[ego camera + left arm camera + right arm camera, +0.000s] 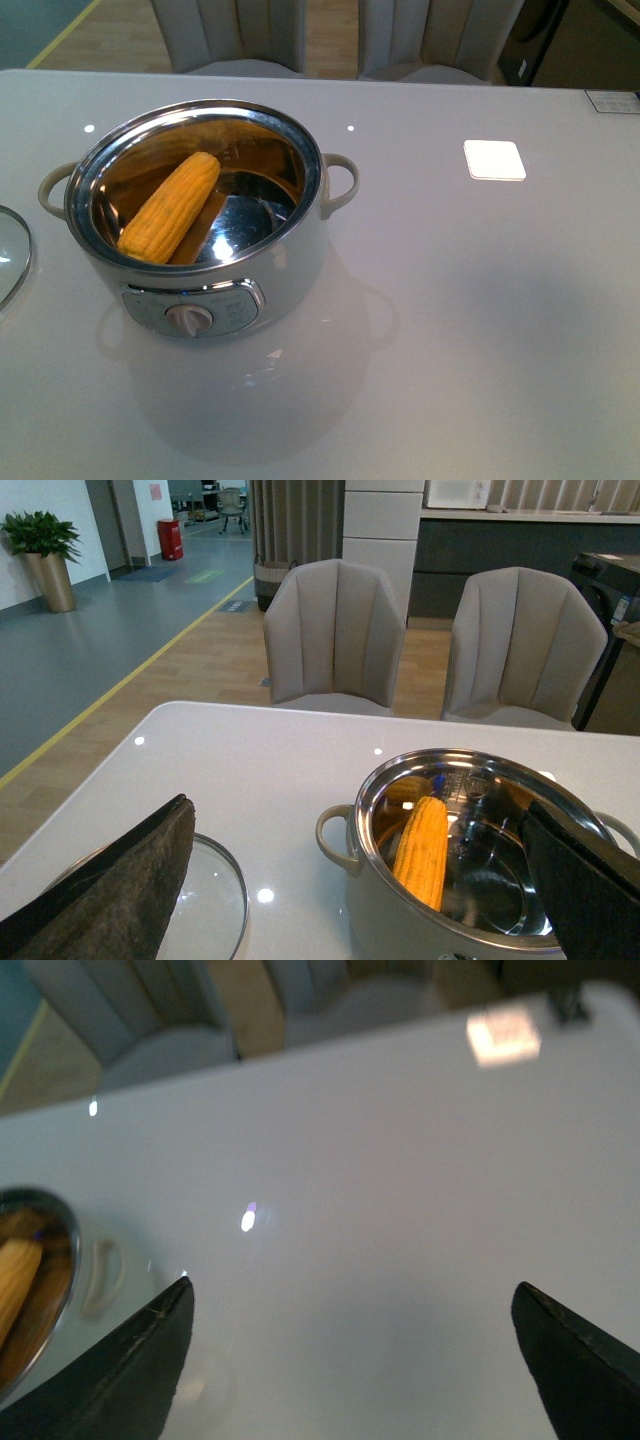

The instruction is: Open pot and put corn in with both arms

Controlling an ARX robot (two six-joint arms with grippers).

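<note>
I'm seeing the corn (170, 207) lying inside the uncovered pot (290, 270) toward the table's (480, 330) left edge, glass lid (12, 255) beside it. Left gripper (360, 880) and right gripper (350, 1360) are gaping wide, empty. I'm judging only retreat remains.

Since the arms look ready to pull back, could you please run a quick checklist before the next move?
1. Pot open: ok; glass lid lies on the table beside it.
2. Corn inside the steel bowl: ok, leaning against the wall.
3. Left gripper empty: ok, fingers spread.
4. Right gripper empty: ok, open over bare table.
5. Pot upright: ok.
6. Dial setting: cannot tell.
</note>
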